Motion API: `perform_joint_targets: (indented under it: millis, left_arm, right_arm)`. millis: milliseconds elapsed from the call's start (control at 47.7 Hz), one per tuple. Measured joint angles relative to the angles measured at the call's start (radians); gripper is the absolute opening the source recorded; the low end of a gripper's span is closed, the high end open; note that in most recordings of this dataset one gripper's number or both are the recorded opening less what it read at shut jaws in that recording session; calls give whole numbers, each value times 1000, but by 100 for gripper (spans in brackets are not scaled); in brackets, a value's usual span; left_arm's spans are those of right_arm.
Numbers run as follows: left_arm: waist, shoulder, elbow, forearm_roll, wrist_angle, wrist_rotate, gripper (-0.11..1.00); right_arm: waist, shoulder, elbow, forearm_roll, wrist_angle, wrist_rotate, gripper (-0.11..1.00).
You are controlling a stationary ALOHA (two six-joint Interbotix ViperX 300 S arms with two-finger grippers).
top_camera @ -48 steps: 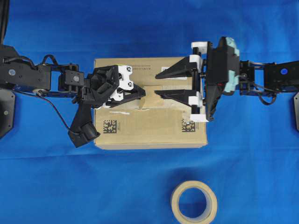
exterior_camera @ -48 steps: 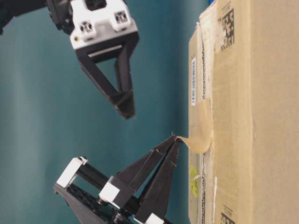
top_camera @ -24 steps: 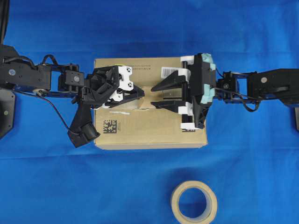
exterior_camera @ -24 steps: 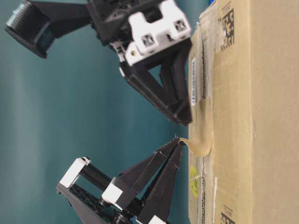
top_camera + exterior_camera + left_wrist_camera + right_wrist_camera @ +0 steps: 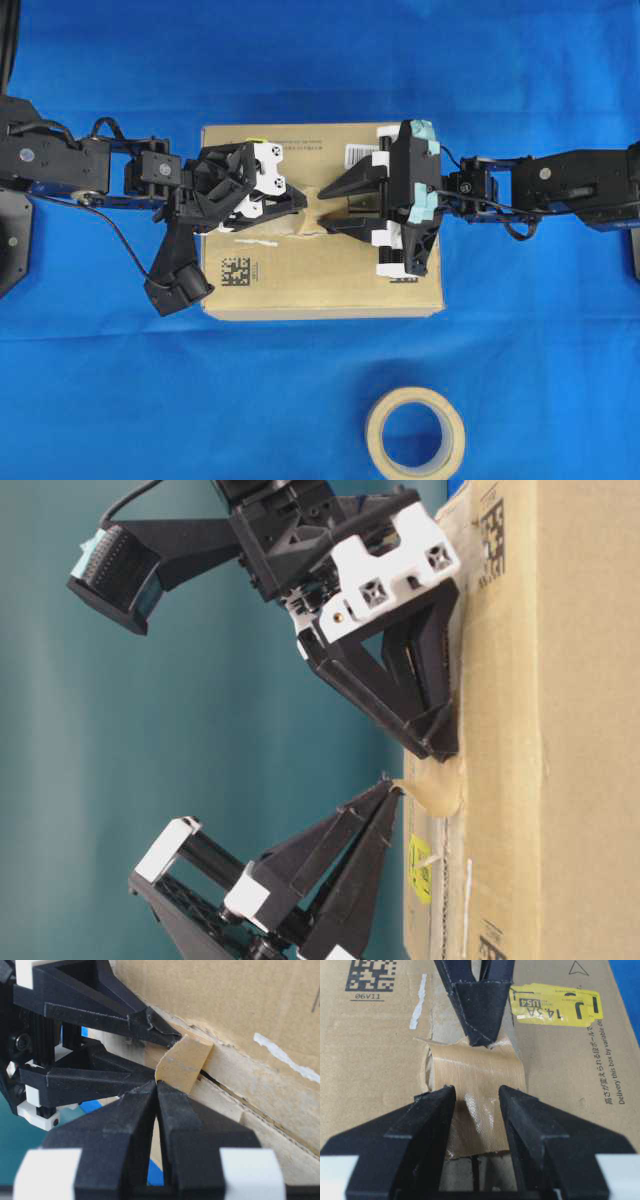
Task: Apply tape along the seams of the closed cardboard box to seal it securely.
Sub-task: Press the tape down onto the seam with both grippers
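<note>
Tape (image 5: 477, 1092) on seams (image 5: 436, 1030): left claw (image 5: 157, 1091) pinching end.

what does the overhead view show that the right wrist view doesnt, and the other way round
Only the overhead view shows the tape roll on the blue cloth, the whole cardboard box and both arms.

Only the right wrist view shows the tape close up, flat over the seams, between the right gripper's open fingers, and the yellow sticker text.

Both show the left gripper, shut on the tape's end, and the box top.
</note>
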Motion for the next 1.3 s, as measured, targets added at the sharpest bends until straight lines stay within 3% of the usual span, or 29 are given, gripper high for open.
perform_joint_targets:
  millis: [566, 650, 817, 901, 1299]
  left_arm:
    - [11, 0, -12, 0, 52, 0, 3]
    - [18, 0, -20, 2, 72, 0, 14]
    - [29, 0, -38, 2, 140, -2, 54]
    - [32, 2, -51, 2, 176, -3, 68]
    - [37, 11, -110, 5, 360, -5, 65]
  right_arm:
    - [2, 2, -5, 14, 31, 2, 50]
    - [2, 2, -3, 14, 32, 2, 50]
    - [2, 2, -5, 15, 31, 6, 50]
    - [2, 2, -5, 17, 32, 6, 50]
    - [2, 2, -5, 25, 31, 3, 50]
